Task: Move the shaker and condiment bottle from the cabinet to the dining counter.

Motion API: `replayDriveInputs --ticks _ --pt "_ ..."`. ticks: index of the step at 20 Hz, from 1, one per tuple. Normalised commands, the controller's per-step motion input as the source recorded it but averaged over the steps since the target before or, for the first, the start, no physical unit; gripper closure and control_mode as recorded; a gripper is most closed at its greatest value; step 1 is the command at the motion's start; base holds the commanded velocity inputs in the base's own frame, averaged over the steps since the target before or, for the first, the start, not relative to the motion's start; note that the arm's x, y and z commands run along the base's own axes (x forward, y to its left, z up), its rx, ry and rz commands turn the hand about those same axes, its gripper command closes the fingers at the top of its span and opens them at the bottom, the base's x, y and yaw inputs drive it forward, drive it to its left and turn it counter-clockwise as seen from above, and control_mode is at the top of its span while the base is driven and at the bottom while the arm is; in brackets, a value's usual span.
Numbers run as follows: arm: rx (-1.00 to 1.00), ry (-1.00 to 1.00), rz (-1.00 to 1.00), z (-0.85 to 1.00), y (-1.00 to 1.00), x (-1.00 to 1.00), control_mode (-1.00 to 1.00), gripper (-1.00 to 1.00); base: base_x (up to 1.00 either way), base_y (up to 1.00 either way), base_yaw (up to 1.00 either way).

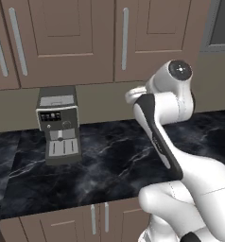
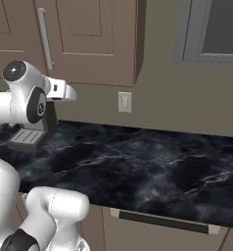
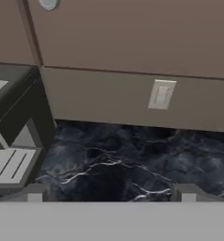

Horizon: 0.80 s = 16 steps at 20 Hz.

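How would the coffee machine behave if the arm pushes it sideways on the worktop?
The coffee machine looks boxy and wide-based, so it would probably slide rather than tip. It seems bulky, so likely heavy for this gripper. The worktop looks polished, so a low push may move it; a push near the top could rock it.

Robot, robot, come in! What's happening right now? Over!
Tool open, holding nothing, above black worktop. Cabinet doors shut. Coffee machine beside the arm.
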Motion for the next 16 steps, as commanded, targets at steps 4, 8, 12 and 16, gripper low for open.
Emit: replayDriveInputs --ticks 4,8,12,16 --pt "0.09 0.00 0.00 0.51 0.30 0.00 -1.00 -1.00 0.00 0.00 0.00" --pt "0.05 0.00 0.00 0.44 0.27 0.00 -1.00 -1.00 0.00 0.00 0.00" --pt "0.00 -0.03 0.00 0.42 0.21 0.02 -1.00 -1.00 0.00 0.00 0.00" --pt "-0.04 -0.14 0.01 0.40 0.18 0.03 -1.00 -1.00 0.00 0.00 0.00"
